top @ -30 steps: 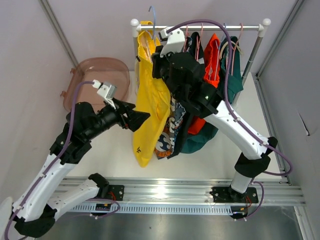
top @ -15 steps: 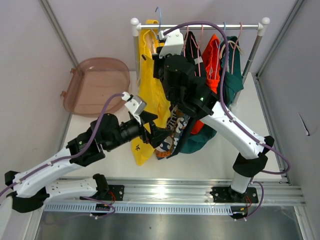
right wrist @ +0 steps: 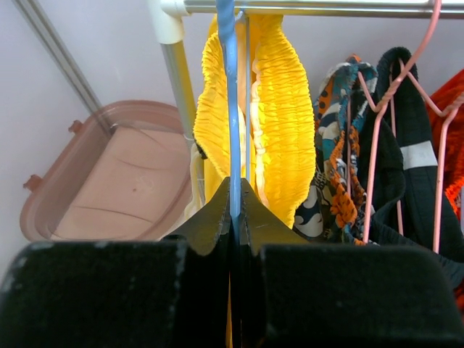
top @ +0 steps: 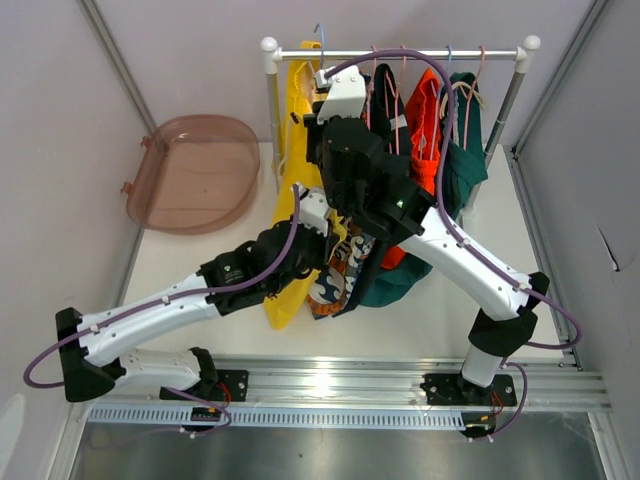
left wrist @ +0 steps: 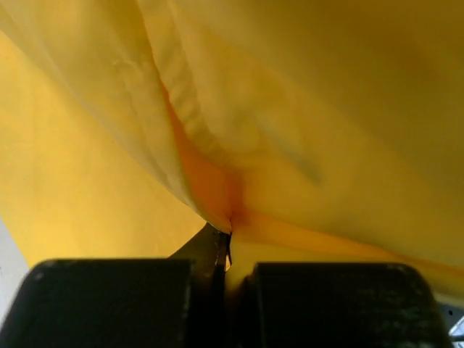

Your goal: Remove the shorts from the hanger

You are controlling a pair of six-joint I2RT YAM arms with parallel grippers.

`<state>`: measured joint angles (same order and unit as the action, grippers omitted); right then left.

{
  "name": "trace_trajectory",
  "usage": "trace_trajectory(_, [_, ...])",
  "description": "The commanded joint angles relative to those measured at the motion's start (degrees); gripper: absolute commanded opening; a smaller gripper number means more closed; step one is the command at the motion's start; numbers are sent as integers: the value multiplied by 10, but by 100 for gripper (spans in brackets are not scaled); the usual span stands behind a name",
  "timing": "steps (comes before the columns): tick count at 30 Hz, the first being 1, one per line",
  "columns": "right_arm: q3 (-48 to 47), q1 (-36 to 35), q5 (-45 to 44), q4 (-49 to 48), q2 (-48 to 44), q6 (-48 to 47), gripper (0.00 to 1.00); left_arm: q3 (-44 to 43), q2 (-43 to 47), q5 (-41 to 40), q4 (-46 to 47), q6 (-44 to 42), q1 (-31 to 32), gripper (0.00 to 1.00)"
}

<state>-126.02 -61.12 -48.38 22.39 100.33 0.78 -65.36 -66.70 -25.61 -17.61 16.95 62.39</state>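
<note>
Low centre of left wrist view: left gripper [left wrist: 222, 270] narrowed to a slit, pinching a thin fold of yellow shorts [left wrist: 304, 109]. Yellow cloth across nearly all the rest of the frame. Small bite only, so risk of the fold slipping out under a hard tug.

Bottom centre of right wrist view: right gripper [right wrist: 235, 217] closed on hanger [right wrist: 230, 101], a blue wire running up to rail [right wrist: 326, 6] at top edge. Yellow elastic waistband bunched on both sides of the wire, not yet off. Patterned shorts [right wrist: 335, 145] and dark shorts [right wrist: 402, 145] on pink hangers [right wrist: 377, 123] right of centre, close by. Tub [right wrist: 109, 181] at left. Thin wire in the pinch: risk of twisting or sliding, then of the hook jumping off the rail and coming away with the cloth.

Centre of top view: left arm [top: 180, 300] and right arm [top: 470, 260] meeting in front of the rack, left wrist close against right forearm. Risk of collision with any wide swing. Yellow shorts hanging from left end of rail down toward lower centre. Orange shorts [top: 427, 110] and teal shorts [top: 468, 140] at upper right. Pull against a tight waistband likely to drag neighbours along rather than free the cloth.
</note>
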Motion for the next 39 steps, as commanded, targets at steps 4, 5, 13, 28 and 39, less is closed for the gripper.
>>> trace_trajectory(4, [-22,11,-36,-95,-62,-1,0,22,76,9,-37,33,32,0])
trace_trajectory(5, [-35,19,-33,-83,-61,7,0,47,94,-3,-50,45,46,0])
trace_trajectory(13, [-86,114,27,-19,-43,60,0,195,262,-80,-153,191,225,0])
trace_trajectory(28, [60,-5,-17,59,-142,171,0,30,205,-154,-167,91,87,0])
trace_trajectory(39, [155,-282,-198,290,-257,414,0,-247,98,-131,-198,-55,-102,0])
